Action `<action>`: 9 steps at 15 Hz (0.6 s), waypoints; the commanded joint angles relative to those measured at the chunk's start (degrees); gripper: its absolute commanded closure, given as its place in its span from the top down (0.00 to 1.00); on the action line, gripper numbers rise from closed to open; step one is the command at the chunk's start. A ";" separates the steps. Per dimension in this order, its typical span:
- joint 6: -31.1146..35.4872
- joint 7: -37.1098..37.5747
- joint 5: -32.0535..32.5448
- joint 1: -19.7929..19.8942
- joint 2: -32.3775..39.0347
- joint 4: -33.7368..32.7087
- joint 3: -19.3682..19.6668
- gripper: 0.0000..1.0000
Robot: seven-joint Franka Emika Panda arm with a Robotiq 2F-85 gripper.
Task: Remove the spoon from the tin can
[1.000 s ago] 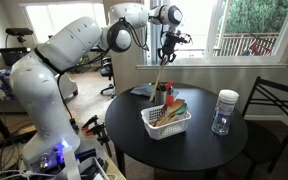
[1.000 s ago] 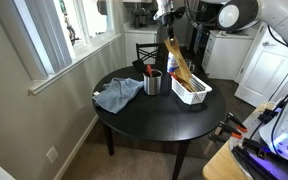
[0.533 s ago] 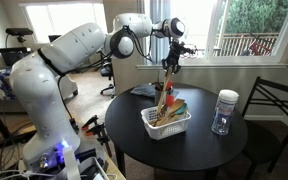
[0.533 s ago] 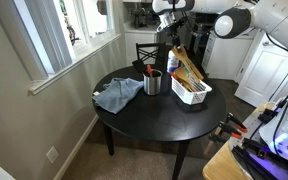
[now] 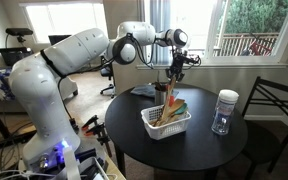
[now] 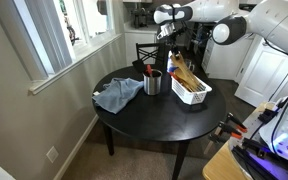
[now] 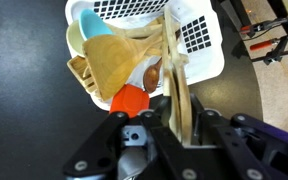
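Observation:
My gripper (image 5: pixel 176 67) is shut on the handle of the pale wooden spoon (image 5: pixel 170 92). The spoon hangs down with its lower end in or just above the white slotted basket (image 5: pixel 152 127). In the wrist view the spoon (image 7: pixel 177 75) runs between my fingers (image 7: pixel 177 108) toward the basket (image 7: pixel 201 40). The other exterior view shows the gripper (image 6: pixel 167 33) and spoon (image 6: pixel 171 55) above the basket (image 6: pixel 196 96). The tin can (image 6: pixel 152 83) stands on the round black table, left of the basket and apart from the spoon.
A clear glass jar with a white lid (image 5: pixel 224 111) stands at the table's edge. A blue-grey cloth (image 6: pixel 116 94) lies beside the can. The basket holds wooden utensils and an orange item (image 7: pixel 130 100). A black chair (image 5: pixel 276 112) stands by the table.
My gripper has moved sideways and down with the spoon in it, from higher above the table to just over the basket. The can, jar and cloth have not moved.

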State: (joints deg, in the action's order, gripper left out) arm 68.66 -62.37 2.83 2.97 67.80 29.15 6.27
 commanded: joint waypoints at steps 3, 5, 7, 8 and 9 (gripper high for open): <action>4.38 5.86 -5.90 2.68 1.24 -0.41 -2.20 0.09; 4.42 9.57 -8.77 3.74 1.76 -0.13 -2.90 0.09; 4.92 11.82 -11.25 4.65 2.47 -0.11 -3.47 0.09; 4.78 12.75 -12.41 5.19 2.89 0.04 -3.85 0.09; 4.57 13.48 -13.57 5.67 3.23 0.15 -4.27 0.09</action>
State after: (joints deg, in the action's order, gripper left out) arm 72.48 -52.56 -7.25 6.94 70.28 29.13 3.78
